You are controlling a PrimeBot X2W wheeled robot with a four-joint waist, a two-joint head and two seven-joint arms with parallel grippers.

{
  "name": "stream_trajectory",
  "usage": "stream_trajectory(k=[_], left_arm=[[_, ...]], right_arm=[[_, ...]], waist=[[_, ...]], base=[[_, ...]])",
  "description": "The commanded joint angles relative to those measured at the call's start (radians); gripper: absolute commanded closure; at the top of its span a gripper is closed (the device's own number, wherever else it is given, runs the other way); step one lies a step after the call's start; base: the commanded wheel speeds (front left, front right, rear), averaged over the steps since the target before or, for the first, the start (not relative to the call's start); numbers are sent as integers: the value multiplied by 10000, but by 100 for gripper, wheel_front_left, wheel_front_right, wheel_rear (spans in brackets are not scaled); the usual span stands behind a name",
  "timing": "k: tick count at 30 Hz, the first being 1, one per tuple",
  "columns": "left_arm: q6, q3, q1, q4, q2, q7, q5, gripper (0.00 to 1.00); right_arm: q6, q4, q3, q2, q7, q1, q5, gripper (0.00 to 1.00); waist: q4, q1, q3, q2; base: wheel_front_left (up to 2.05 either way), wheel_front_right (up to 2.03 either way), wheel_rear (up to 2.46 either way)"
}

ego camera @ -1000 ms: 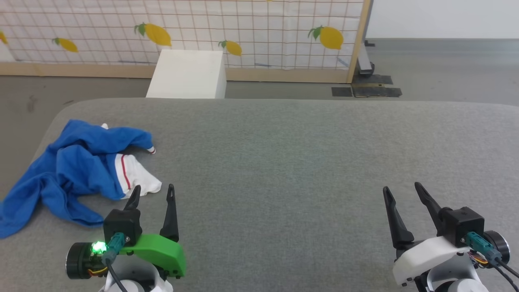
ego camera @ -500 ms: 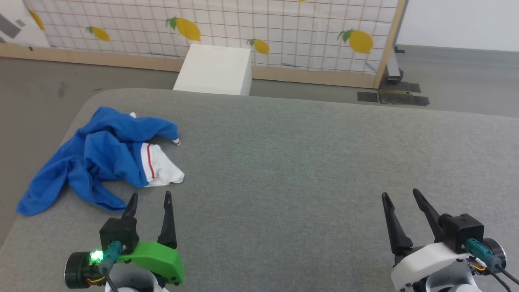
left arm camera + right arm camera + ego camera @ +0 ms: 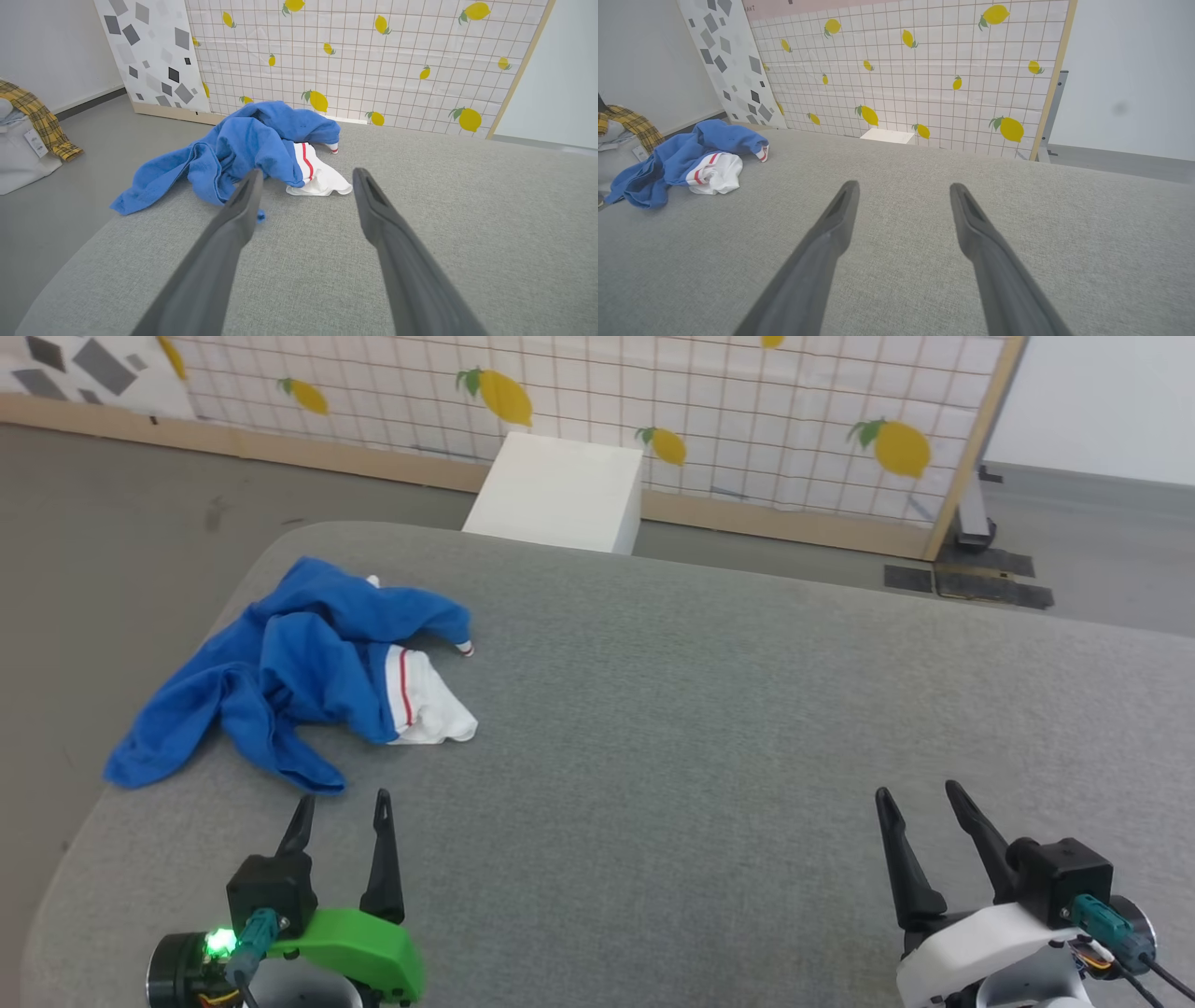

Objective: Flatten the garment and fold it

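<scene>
Okay, the garment (image 3: 299, 681) is lying crumpled in a heap on the grey padded surface (image 3: 709, 709), sitting toward its far-left corner; blue cloth is bunching over a white sleeve with a red stripe, which is poking out on the side facing the middle; left gripper (image 3: 344, 798) is pointing at the heap from just beside its near edge, fingers spread apart, gripping nothing; right gripper (image 3: 917, 790) is hanging well apart from the garment over bare surface on the right, jaws likewise gaping, empty; white box (image 3: 560, 495) is standing on the floor behind the surface, in front of a lemon-print screen (image 3: 747, 411)
</scene>
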Motion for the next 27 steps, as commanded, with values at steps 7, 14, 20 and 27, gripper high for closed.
stream_trajectory(k=[7,14,20,27], left_arm=[[176,-56,272,41,170,-208,-220,0],[306,-131,372,71,243,-350,-357,0],[419,-196,459,75,299,-461,-445,0],[553,-261,561,80,376,-582,-572,0]], right_arm=[[-10,193,76,11,-241,139,286,0],[-11,351,127,13,-406,193,473,0],[-12,480,156,14,-529,228,599,0],[-13,610,199,16,-675,270,765,0]], waist=[[468,0,-8,0],[869,0,-32,0],[1174,0,-48,0],[1540,0,-63,0]], base=[[0,0,0],[0,0,0],[0,0,0],[0,0,0]])
